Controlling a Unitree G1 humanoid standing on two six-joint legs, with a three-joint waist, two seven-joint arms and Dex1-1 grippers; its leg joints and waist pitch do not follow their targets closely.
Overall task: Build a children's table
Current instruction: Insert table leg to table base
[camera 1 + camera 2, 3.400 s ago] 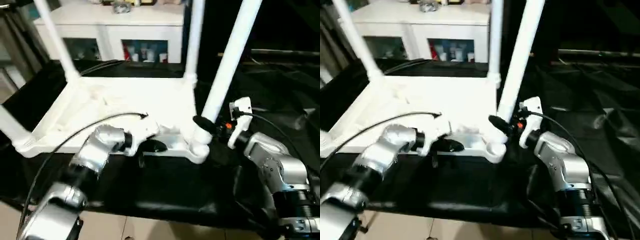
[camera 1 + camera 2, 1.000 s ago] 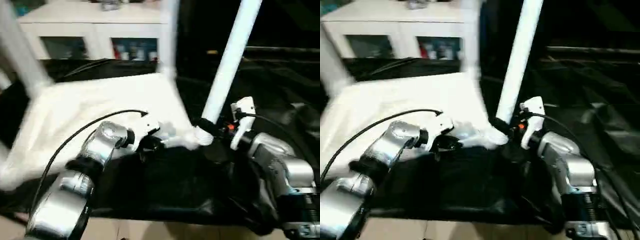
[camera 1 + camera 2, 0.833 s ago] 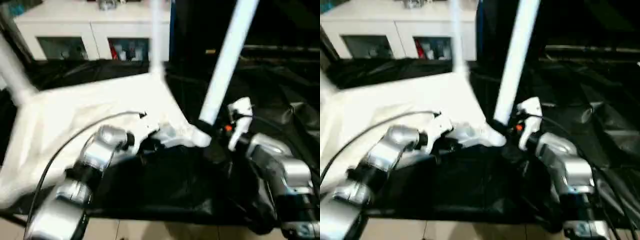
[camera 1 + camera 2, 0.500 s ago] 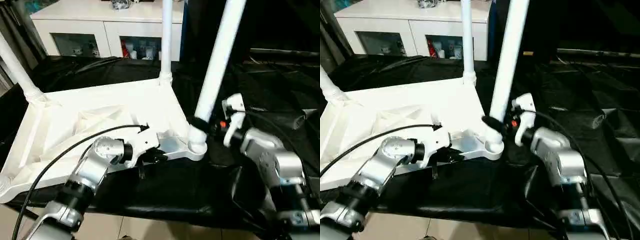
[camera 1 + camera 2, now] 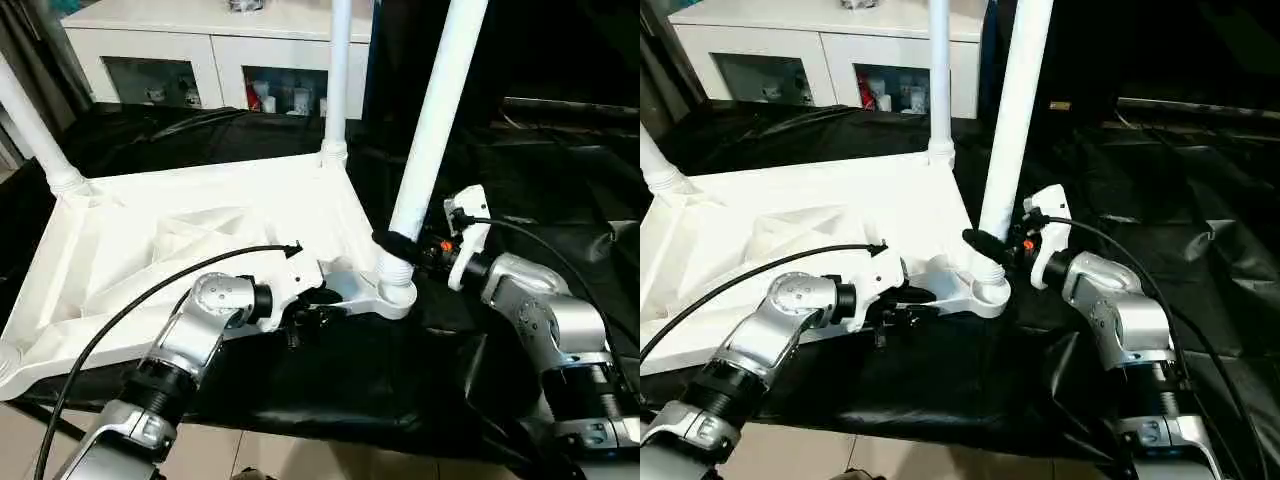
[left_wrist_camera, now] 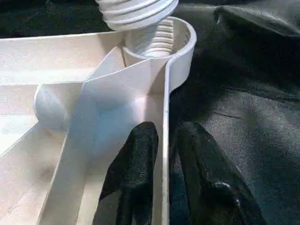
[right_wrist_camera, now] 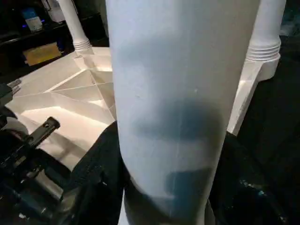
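Note:
The white tabletop (image 5: pixel 200 230) lies underside up on black cloth, ribs showing. My left gripper (image 5: pixel 318 312) is shut on its near rim (image 6: pixel 165 117), one black finger (image 6: pixel 136 159) on each side of the wall. My right gripper (image 5: pixel 400 245) is shut around the base of a white leg (image 5: pixel 430 130) that stands a little tilted at the near right corner socket (image 6: pixel 159 40). The leg's threaded end (image 6: pixel 136 11) sits at the socket's mouth, with inner threads still showing. Two more legs stand in the far right (image 5: pixel 338 70) and far left (image 5: pixel 35 125) sockets.
A white glass-doored cabinet (image 5: pixel 200 60) stands behind the table. Crumpled black cloth (image 5: pixel 560 200) covers the surface to the right. A black cable (image 5: pixel 150 300) runs along my left forearm, another (image 5: pixel 540 240) along the right wrist. The cloth's front edge (image 5: pixel 330 440) drops to the floor.
The whole picture swung and blurred, so the camera moved. The tabletop now lies skewed, its left side nearer than 3.4 s ago. Both grippers keep their holds.

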